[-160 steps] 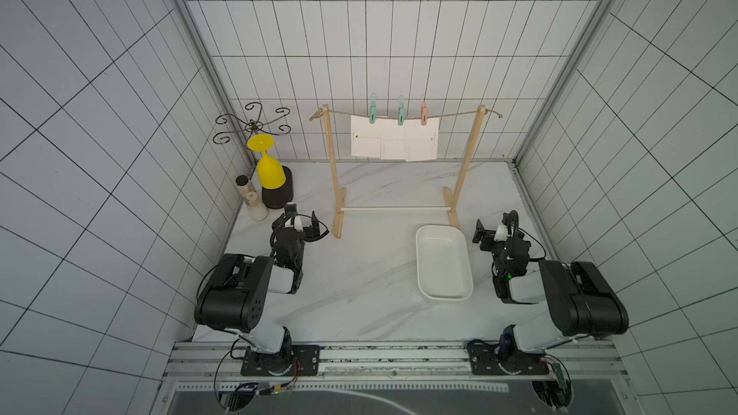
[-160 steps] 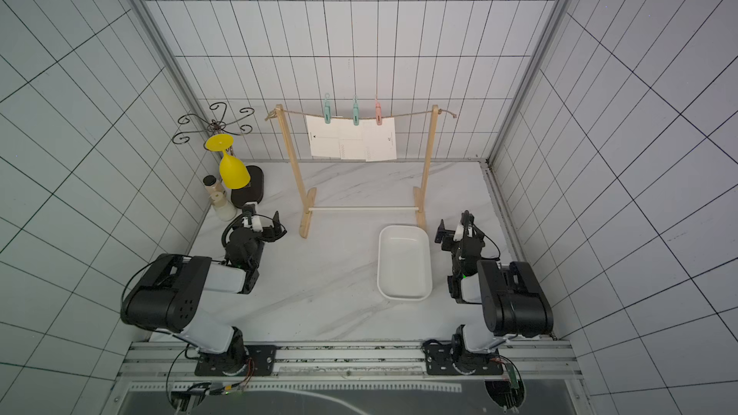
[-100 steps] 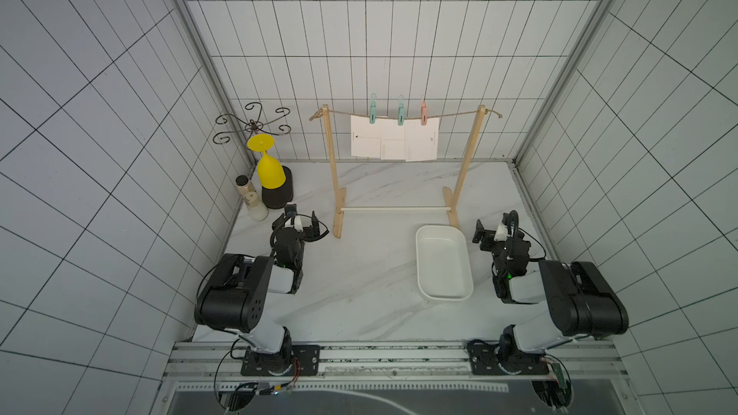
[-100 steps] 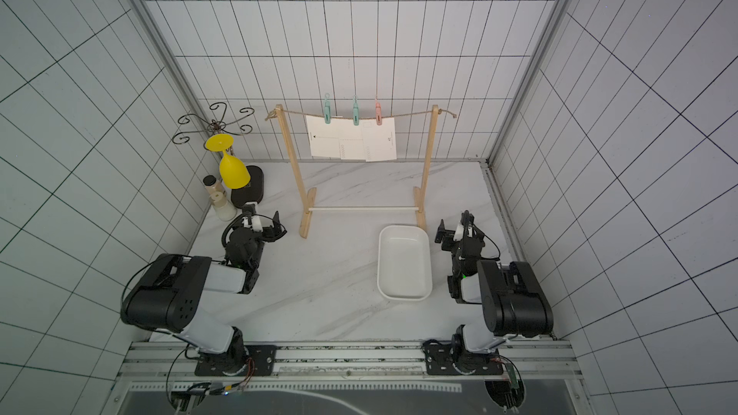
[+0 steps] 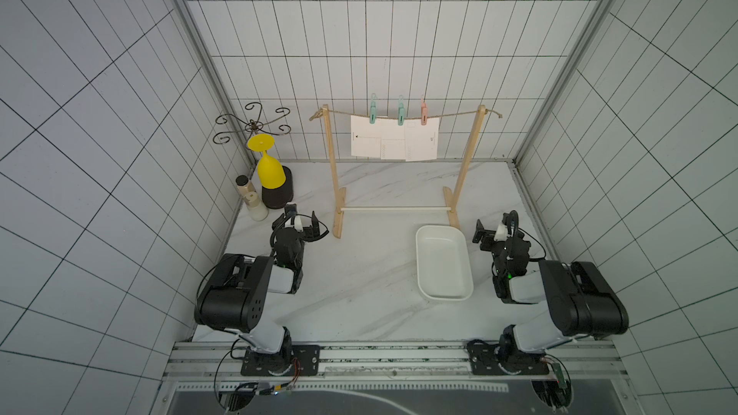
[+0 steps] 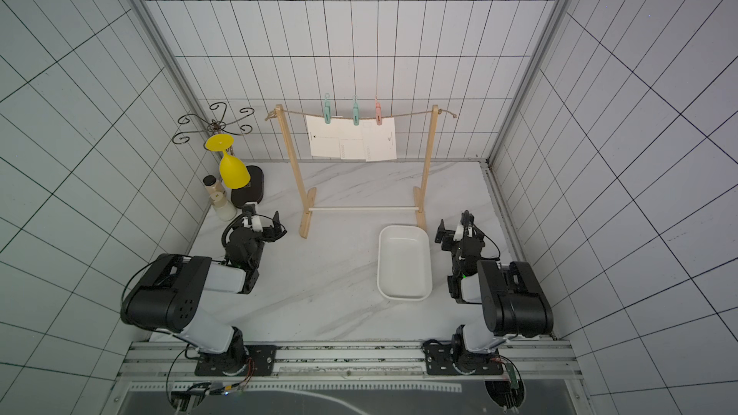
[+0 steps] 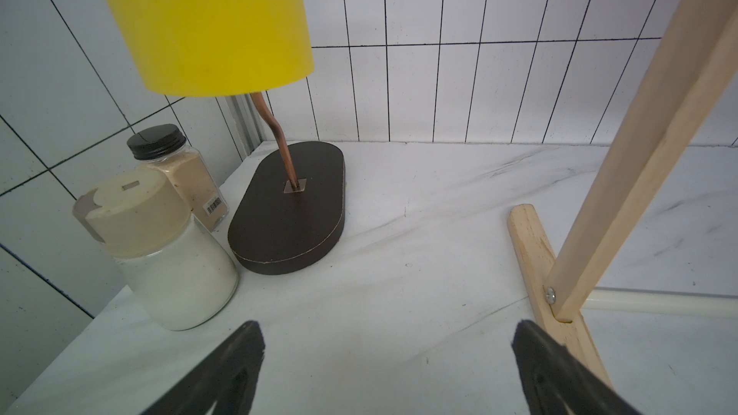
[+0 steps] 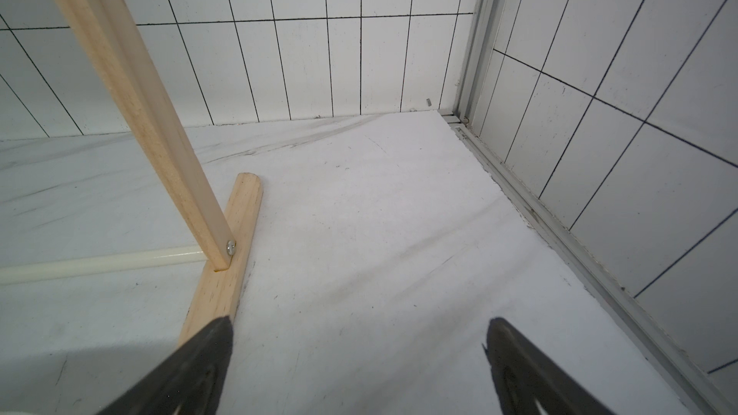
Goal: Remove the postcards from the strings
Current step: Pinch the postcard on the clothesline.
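Three white postcards hang side by side from the strings, a tan rope across a wooden two-post frame at the back. Two teal pegs and a pink peg pin them. My left gripper rests low by the frame's left foot, open and empty. Beside the right foot, my right gripper is open and empty too. Neither wrist view shows the postcards.
A white tray lies on the marble table between the arms, near the right one. At the back left stand a dark oval base with a yellow glass hung upside down, and two jars. A white dowel joins the frame's feet.
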